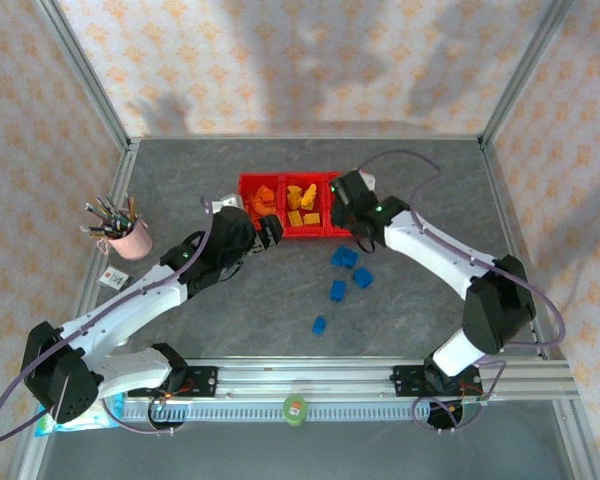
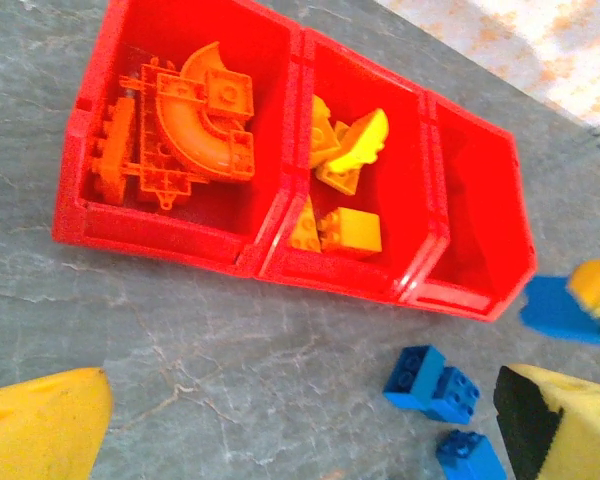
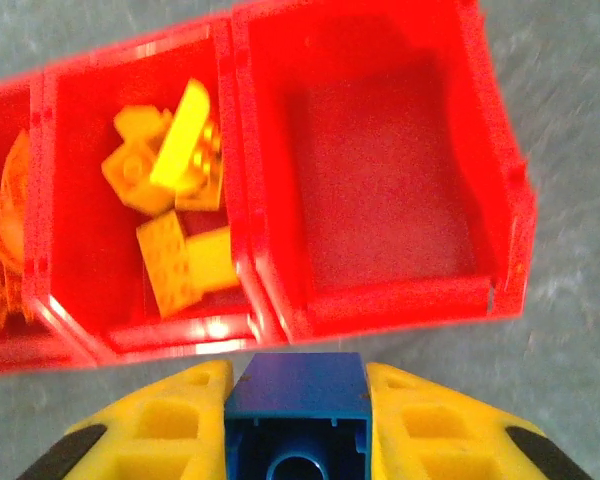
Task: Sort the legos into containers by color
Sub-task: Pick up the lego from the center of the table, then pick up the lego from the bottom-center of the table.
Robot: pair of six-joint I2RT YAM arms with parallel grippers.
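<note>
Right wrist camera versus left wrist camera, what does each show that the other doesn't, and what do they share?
Right wrist: the right gripper shut on a blue brick, hollow underside toward the lens. Left wrist: curved orange legos in the end bin, loose blue bricks on the table. Both: yellow legos in the middle bin, the third bin empty.

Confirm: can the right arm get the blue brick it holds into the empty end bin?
Likely yes. The right gripper, shut on the blue brick, sits at the empty bin's near wall; nothing blocks its open top.
</note>
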